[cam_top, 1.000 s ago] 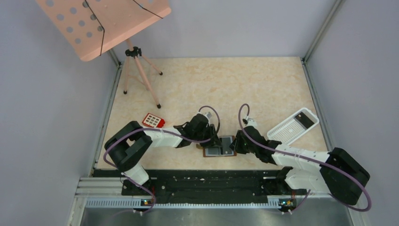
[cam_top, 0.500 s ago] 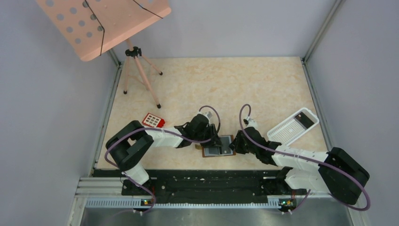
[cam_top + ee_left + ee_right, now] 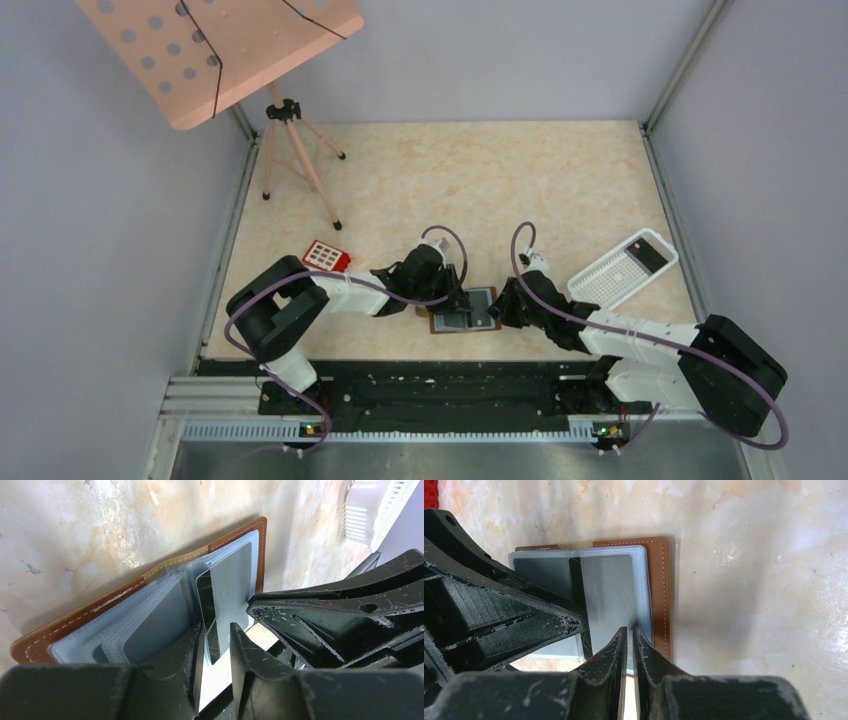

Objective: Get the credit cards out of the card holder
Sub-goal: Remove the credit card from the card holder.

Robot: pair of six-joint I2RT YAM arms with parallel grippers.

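Card holder: the card holder (image 3: 452,322) lies open on the table (image 3: 520,180), at the middle of the near edge, brown cover down and clear sleeves up, between the two grippers.
Left gripper: the left gripper (image 3: 216,630) reaches in from the left over the middle of the holder. Its fingers stand a narrow way apart with a dark leaf (image 3: 206,600) upright between them — whether they press on it cannot be told.
Right gripper: the right gripper (image 3: 629,630) comes in from the right, its fingers clenched to a thin slit on the right edge of the card holder's clear sleeve.
Grey card: a grey card (image 3: 610,592) sits flat inside that right-hand sleeve, just beside the stitched brown border.
Red keypad block: the red keypad block (image 3: 326,256) lies left of the holder and a little farther back, near the left arm.
White tray: the white tray (image 3: 615,272) rests to the right — set at an angle, with a dark piece at its far end.
Pink board: the pink board (image 3: 215,50), full of holes, stands on a tripod (image 3: 300,165) at the far left.
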